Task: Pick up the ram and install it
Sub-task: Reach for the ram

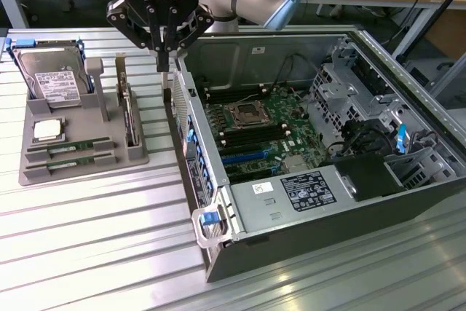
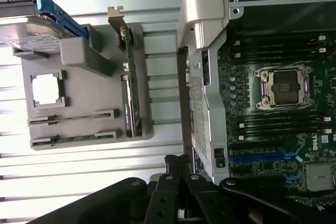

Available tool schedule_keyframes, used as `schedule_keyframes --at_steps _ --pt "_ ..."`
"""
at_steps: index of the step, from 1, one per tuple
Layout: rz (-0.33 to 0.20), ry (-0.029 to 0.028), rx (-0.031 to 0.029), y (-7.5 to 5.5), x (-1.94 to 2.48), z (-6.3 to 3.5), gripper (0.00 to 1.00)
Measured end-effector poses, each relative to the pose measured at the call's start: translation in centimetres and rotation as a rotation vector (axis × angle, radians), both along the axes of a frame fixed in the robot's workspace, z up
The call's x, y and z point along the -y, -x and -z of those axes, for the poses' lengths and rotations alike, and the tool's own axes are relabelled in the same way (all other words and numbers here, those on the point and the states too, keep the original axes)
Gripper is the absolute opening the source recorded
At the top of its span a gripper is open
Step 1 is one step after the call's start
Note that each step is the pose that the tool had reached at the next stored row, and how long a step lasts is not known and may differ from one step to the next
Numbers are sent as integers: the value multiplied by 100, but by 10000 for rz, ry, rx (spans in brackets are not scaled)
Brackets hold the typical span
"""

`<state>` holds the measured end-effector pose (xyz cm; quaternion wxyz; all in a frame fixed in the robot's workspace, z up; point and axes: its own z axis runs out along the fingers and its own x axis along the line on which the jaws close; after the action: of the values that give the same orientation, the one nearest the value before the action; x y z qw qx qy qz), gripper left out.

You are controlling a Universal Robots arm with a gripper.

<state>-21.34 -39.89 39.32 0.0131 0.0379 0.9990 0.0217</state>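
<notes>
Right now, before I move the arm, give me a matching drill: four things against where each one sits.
1 ram sticks
2 processor chip
3 hard drive
4 gripper

a above the case wall
b square pocket of the gray tray
c the tray's long slots
d in a blue frame on the tray

Pairs: 1-c, 2-b, 3-d, 4-a
</notes>
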Motion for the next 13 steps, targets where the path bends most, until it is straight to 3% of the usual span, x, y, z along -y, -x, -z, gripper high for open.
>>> schedule_keyframes --at_steps 13 --pt "0 0 0 59 0 1 10"
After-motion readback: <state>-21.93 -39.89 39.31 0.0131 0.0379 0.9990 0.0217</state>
